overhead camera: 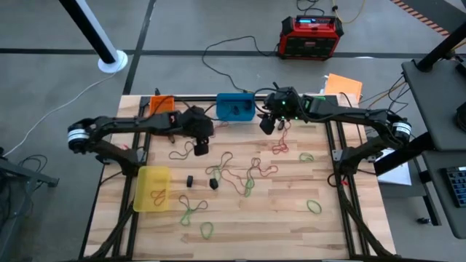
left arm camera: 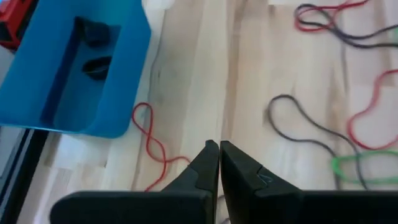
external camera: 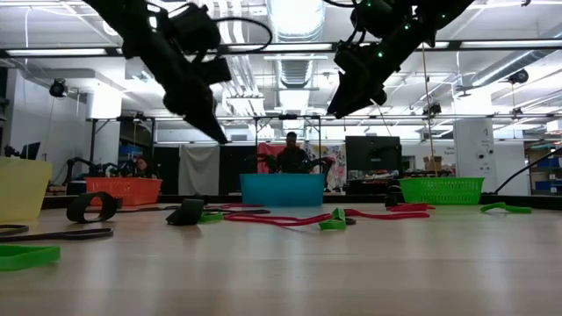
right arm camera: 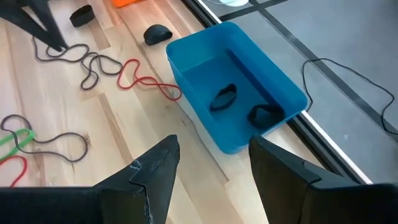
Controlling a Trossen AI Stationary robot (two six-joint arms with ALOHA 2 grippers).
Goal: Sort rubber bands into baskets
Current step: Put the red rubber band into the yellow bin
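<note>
Rubber bands, green, red-brown, grey and black, lie scattered over the wooden table (overhead camera: pixel 291 233); a red one (left arm camera: pixel 149 134) lies near the blue basket. The blue basket (overhead camera: pixel 236 107) stands at the far edge and holds two black bands (right arm camera: pixel 225 98). The orange basket (overhead camera: pixel 162 104) is to its left, the green basket (overhead camera: pixel 314 104) to its right under my right arm, and the yellow basket (overhead camera: pixel 152 188) at the near left. My left gripper (left arm camera: pixel 219 154) is shut and empty, raised above the table just left of the blue basket. My right gripper (right arm camera: pixel 214 155) is open and empty, raised just right of the blue basket.
A red-and-black power box (overhead camera: pixel 310 36) with cables stands on the floor beyond the far edge. Two small thick black bands (overhead camera: pixel 213 183) lie mid-table. A black frame rail (overhead camera: pixel 342 175) runs along the table's sides. A person (external camera: pixel 291 154) shows far behind the table.
</note>
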